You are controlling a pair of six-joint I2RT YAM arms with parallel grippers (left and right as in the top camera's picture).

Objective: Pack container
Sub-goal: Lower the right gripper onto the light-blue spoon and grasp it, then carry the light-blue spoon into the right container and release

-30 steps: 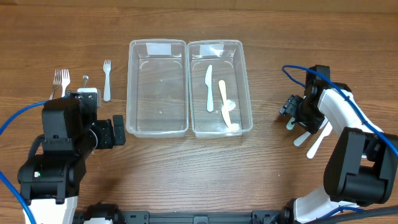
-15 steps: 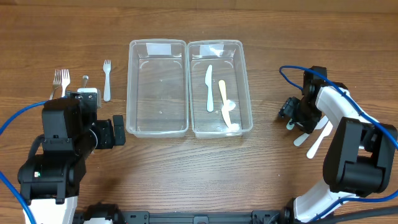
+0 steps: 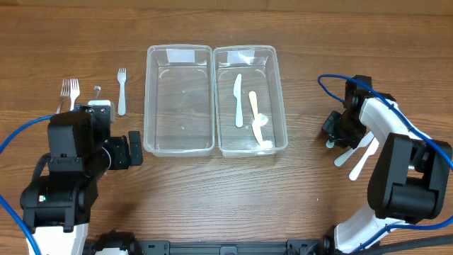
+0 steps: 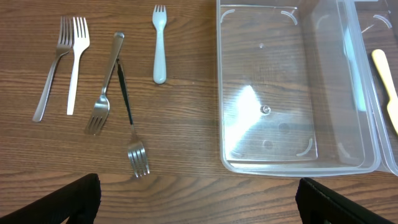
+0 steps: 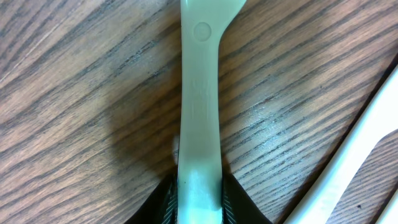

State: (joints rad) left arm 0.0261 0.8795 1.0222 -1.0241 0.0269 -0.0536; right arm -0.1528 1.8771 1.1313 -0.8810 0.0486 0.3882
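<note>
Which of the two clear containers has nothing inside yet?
The container beside the white fork is empty; the other container already holds a pale knife and another utensil.

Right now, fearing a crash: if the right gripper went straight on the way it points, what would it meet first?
The wooden table: the right gripper points down at it, gripping a pale utensil lying there. Contact seems near; depth unclear.

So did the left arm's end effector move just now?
No. The left end effector sits at the same spot as before, beside the near corner of the left container.
</note>
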